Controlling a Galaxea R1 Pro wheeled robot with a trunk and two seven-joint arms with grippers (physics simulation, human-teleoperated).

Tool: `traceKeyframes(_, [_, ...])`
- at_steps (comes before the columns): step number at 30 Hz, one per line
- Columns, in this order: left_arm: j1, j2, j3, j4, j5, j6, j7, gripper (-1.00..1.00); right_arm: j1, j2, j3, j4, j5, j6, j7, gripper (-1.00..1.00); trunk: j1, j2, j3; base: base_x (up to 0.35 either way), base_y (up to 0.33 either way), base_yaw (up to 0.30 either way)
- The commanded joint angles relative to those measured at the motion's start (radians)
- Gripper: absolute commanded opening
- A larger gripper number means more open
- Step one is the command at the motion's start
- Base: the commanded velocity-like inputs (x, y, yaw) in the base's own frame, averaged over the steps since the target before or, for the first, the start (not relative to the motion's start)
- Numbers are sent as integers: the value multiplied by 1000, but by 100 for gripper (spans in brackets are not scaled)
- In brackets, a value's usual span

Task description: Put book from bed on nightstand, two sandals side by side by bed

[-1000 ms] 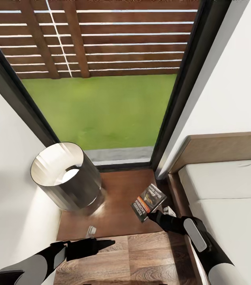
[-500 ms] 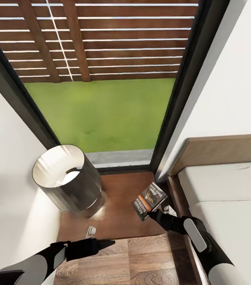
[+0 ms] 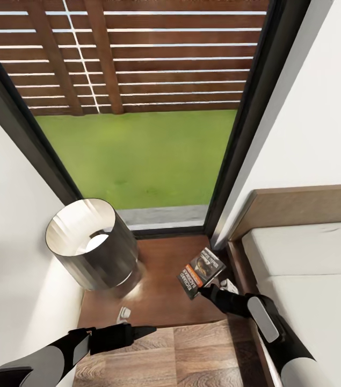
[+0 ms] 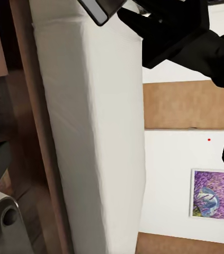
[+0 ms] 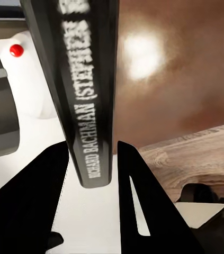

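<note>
Head view: the book [image 3: 201, 272] is up off the bed, pinched at its lower edge by the right gripper [image 3: 207, 293] and hanging over the right part of the nightstand [image 3: 159, 279], cover tilted. Right wrist view confirms the grasp: both fingers [image 5: 135, 201] sit either side of the spine [image 5: 82, 90], glossy brown top beneath. Whether the book touches the top yet, can't tell.

Left gripper [image 3: 147, 329] hovers low over the plank floor [image 3: 191, 349] near the nightstand's front edge; fingers are wide open w/ nothing between them.

Progress, as a judgement: book leg nearly done, needs setting down & letting go. Sandals not started as far as these pics show; no blue flip-flops to be seen.

Room: tight corner. Lamp [image 3: 92, 244] w/ dark shade takes the nightstand's left part, a small white item [image 3: 123, 312] lies by its front edge. Bed [image 3: 304, 258] frame runs just beside the right arm, window frame [image 3: 240, 140] behind, white wall at left. Free spot is the bare patch between lamp & book; drop too far right and it could slip off the edge by the bed
</note>
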Motion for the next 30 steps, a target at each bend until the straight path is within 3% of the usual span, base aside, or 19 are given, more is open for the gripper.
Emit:
traceKeyframes(1, [-1,0,4,0,-1,11,-4,100,0,2,1,0,4,2,3,-100,0,-1,-1,0,0,0])
traceKeyframes(7, [0,0,4,0,-1,11,-4,100,0,11,1,1,1,12,7,-100,0,-1,-1,0,0,0])
traceKeyframes(11, [0,0,4,0,-1,11,-4,100,0,11,1,2,-41,14,8,-100,0,-1,-1,0,0,0])
traceKeyframes(12, [-1,0,4,0,-1,11,-4,100,0,11,2,5,-121,14,8,-100,0,-1,-1,0,0,0])
traceKeyframes(14, [-1,0,4,0,-1,11,-4,100,0,11,3,5,-180,14,7,-100,0,-1,-1,0,0,0])
traceKeyframes(15, [0,0,4,0,-1,11,-4,100,0,11,4,6,-253,15,7,-100,0,-1,-1,0,0,0])
traceKeyframes(18, [0,0,4,0,-1,11,-4,100,0,11,5,6,-309,18,6,-100,0,-1,-1,0,0,0])
traceKeyframes(25, [-1,0,4,0,-2,11,-4,100,-1,11,5,15,-329,75,6,-100,0,-1,-1,0,0,0])
traceKeyframes(30, [-1,0,4,0,-1,11,-4,100,-1,12,5,126,-330,80,6,-100,0,-1,-1,0,0,0])
